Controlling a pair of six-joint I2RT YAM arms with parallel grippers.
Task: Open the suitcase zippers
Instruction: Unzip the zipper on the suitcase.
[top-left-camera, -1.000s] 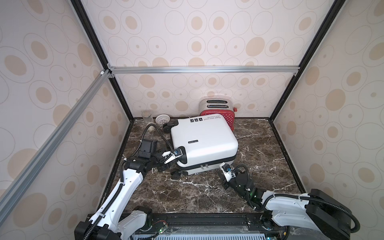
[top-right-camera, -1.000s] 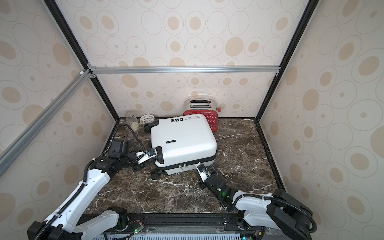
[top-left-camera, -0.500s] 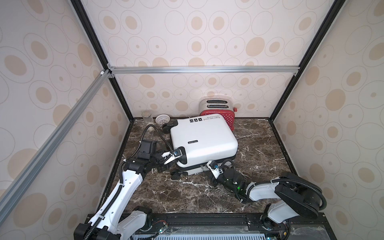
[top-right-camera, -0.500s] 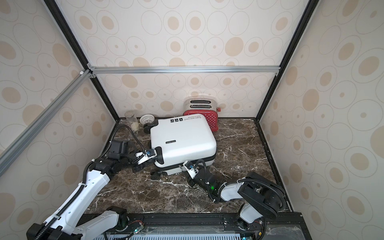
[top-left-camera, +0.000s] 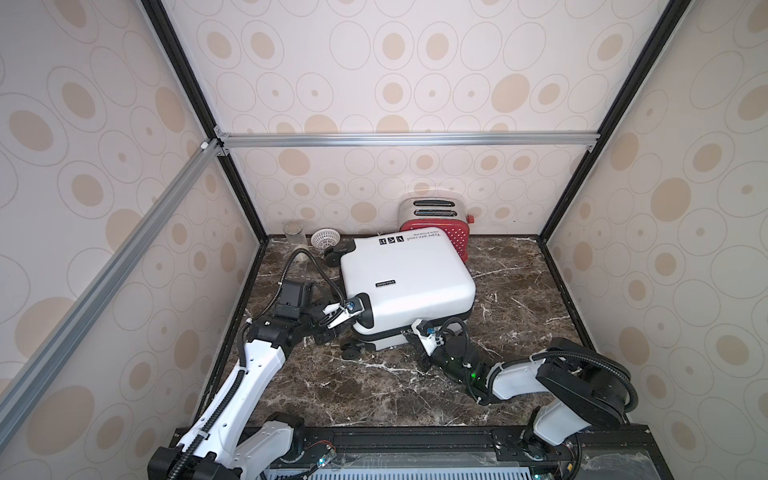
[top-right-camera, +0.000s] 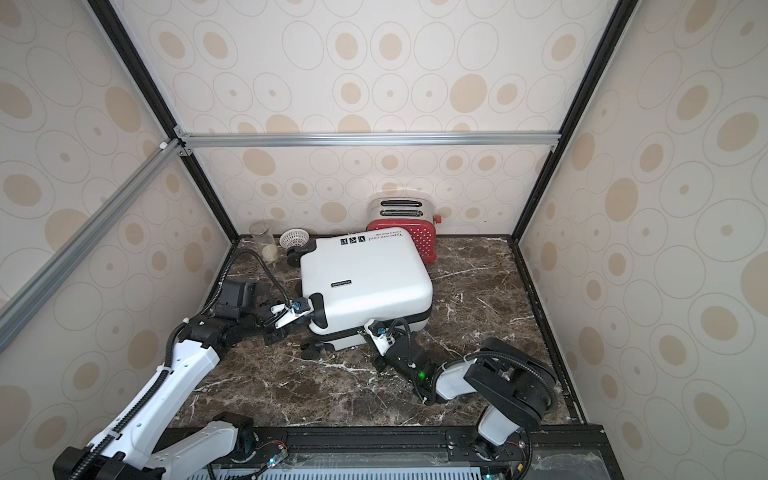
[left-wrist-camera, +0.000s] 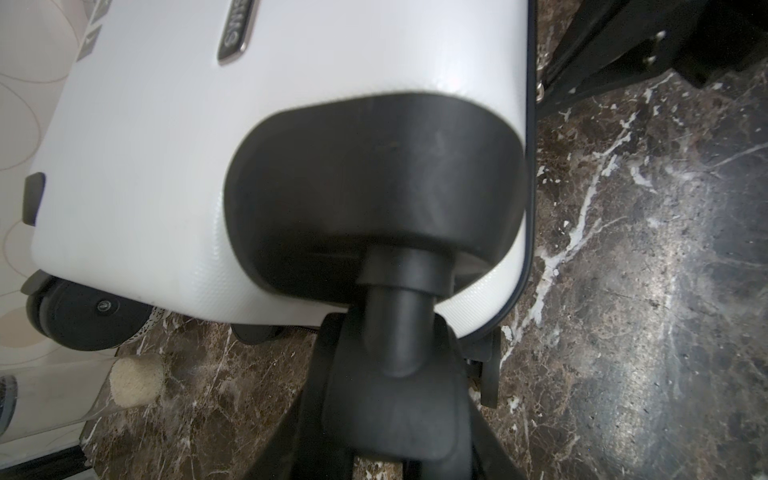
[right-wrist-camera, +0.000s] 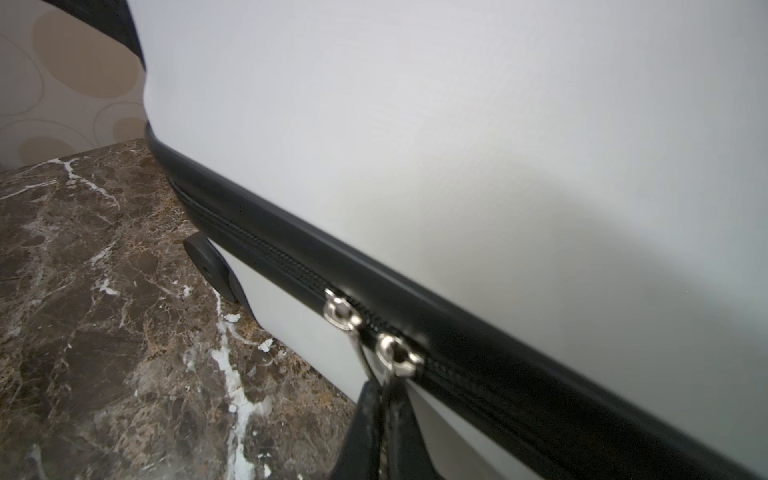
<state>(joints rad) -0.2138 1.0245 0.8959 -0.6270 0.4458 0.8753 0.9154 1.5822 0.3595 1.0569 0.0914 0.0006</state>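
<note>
Two zipper pull tabs (right-wrist-camera: 362, 348), both inside the right hand (right-wrist-camera: 384, 399)

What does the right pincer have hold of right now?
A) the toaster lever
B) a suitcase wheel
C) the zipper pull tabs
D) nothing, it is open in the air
C: in the right wrist view the silver zipper pull tabs run straight down into the shut right pincer.

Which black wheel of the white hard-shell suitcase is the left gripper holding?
The black wheel on the upper shell's front corner, inside the left gripper; the back wheel and lower front wheel stand free.
</note>
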